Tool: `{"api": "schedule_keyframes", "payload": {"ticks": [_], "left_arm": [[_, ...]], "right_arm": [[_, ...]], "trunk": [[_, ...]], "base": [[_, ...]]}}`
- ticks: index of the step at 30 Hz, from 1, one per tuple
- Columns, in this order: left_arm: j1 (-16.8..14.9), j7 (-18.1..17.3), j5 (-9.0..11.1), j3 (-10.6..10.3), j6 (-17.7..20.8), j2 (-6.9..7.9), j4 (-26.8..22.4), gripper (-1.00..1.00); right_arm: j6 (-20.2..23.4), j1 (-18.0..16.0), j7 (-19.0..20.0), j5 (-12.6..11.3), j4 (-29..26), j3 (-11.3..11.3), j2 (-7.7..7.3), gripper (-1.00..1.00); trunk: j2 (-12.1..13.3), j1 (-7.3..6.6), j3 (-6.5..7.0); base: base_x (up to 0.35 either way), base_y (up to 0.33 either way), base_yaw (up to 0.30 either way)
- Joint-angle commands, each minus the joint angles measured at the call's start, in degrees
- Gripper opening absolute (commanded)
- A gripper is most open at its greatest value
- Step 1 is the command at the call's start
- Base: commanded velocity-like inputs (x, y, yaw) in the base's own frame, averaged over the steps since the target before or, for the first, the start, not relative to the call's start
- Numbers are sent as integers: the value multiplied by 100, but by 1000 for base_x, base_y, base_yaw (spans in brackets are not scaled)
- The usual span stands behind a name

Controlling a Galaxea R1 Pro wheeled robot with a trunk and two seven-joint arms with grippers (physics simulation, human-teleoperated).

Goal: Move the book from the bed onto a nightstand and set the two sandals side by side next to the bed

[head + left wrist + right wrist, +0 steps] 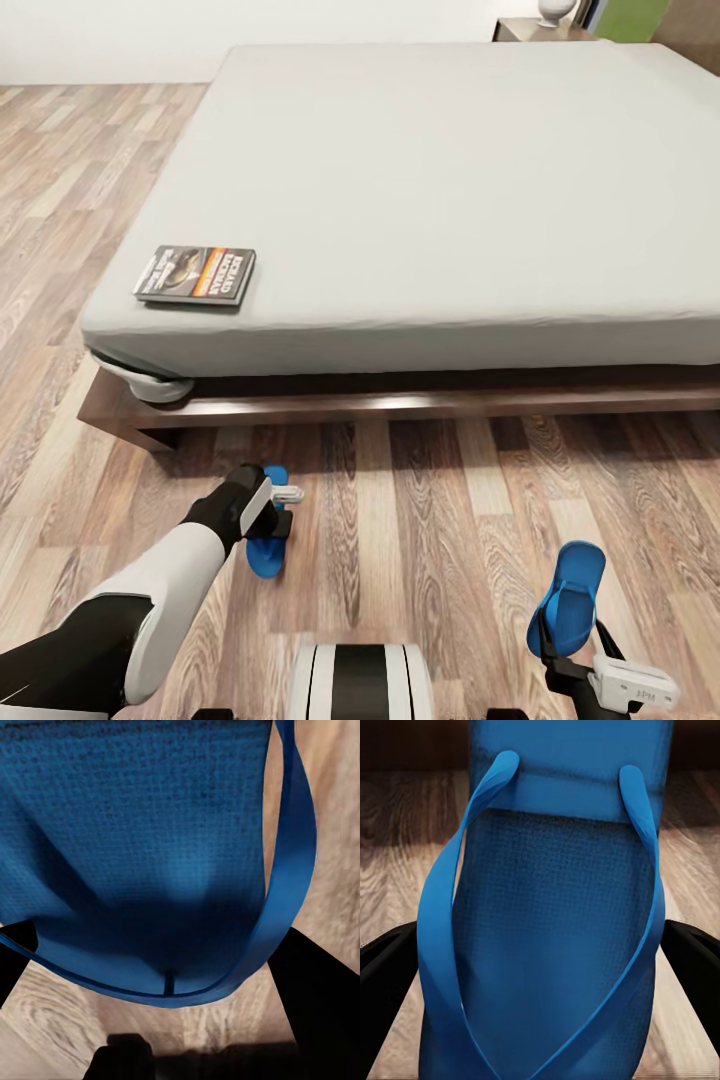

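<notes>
The book (195,275) lies flat near the front left corner of the bed's (450,180) grey mattress. My left gripper (272,512) points down at one blue sandal (266,556) low by the floor in front of the bed frame. In the left wrist view its fingers (311,997) press on both sides of that sandal (142,847). My right gripper (565,655) is shut on the other sandal (570,598) and holds it upright above the floor at the lower right. That second sandal (559,915) sits between the dark fingers (386,982).
A nightstand (530,28) with a white object on it stands beyond the bed's far right corner. Wood-plank floor (430,520) stretches between me and the dark bed frame (400,408). A bunched fold of the grey sheet hangs under the mattress's front left corner.
</notes>
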Motion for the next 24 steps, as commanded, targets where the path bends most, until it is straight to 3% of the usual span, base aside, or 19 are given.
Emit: {"api": "schedule_keyframes", "payload": {"ticks": [1,9,13,24], "left_arm": [[-1,40,24,-6,23,-4,-7,-100],[1,55,11,-16,13,-7,-54,-100],[6,79,15,-21,4,-21,-51,-100],[7,86,10,-22,-6,-16,-51,-100]], "right_arm": [[-13,2,-11,-21,-2,7,-3,-100],[-13,2,-6,-21,8,7,-3,-100],[-13,2,-5,-21,9,7,-3,-100],[-13,2,-2,-21,17,7,-3,-100]], "trunk": [[-3,2,-25],[-14,22,-203],[-14,22,-203],[-14,22,-203]], "base": [[0,0,0],[0,0,0],[15,0,0],[290,0,0]]}}
